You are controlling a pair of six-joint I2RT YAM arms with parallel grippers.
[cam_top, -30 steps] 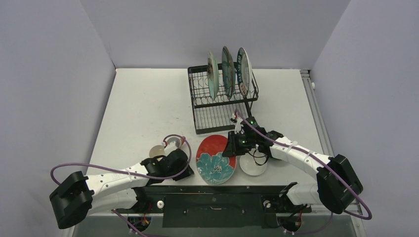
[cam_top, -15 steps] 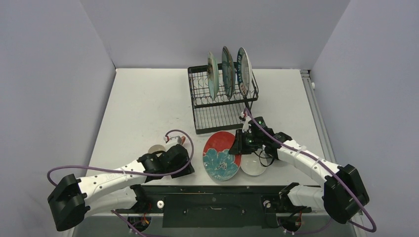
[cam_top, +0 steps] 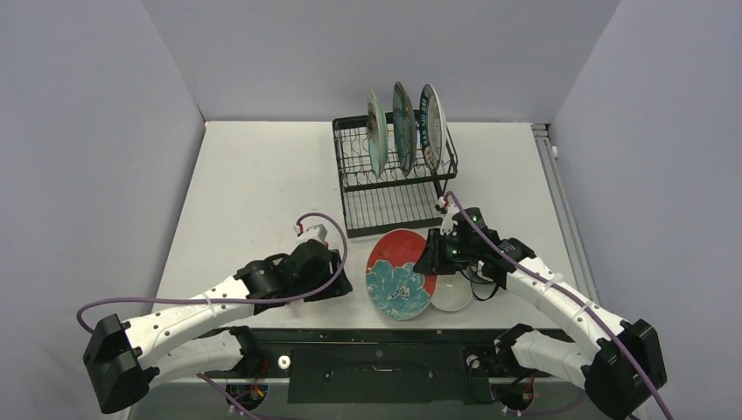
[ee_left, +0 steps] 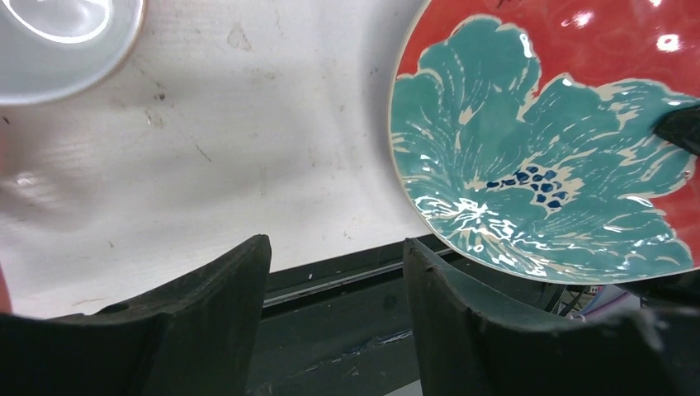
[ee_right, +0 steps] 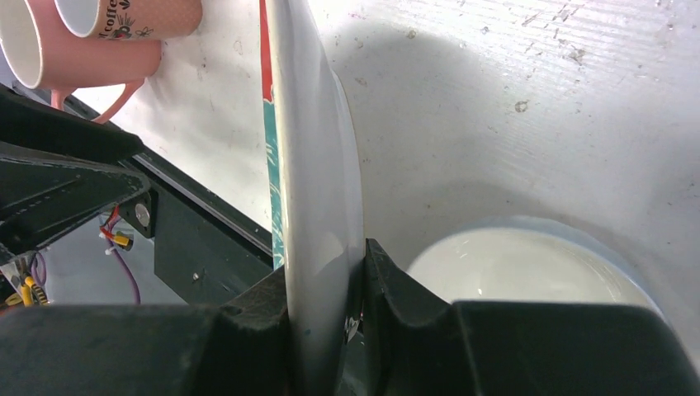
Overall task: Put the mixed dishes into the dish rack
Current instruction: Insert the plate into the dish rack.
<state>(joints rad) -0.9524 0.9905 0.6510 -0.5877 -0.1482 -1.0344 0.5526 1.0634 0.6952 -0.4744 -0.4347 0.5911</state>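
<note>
My right gripper [ee_right: 326,289] is pinching the red plate [cam_top: 401,276] by its rim, one finger on the painted face and one on the white underside. From that wrist camera I see the plate edge-on, rising straight out of the jaws. It is round and glazed, glossy red with a big teal flower outlined in cream and a cluster of dark blue dots at its centre. In the overhead view it is tilted with its face turned toward my left arm. I cannot tell whether its lower edge touches the table [cam_top: 254,192].

On the underside's side of the right gripper, close by, a smooth white bowl [ee_right: 528,268] sits upright on the scuffed white tabletop. On the face side, farther off, two pink mugs [ee_right: 99,41] with white insides sit close together, one carrying printed lettering.

My left gripper [ee_left: 334,272] has its dark fingers spread with nothing between them. The plate's flower is just ahead and to the right of them, and a pale bowl [ee_left: 58,41] is ahead to the left.

Beyond the right gripper stands the black wire dish rack [cam_top: 394,206], with three plates [cam_top: 403,127] upright on edge in its upper slots.
</note>
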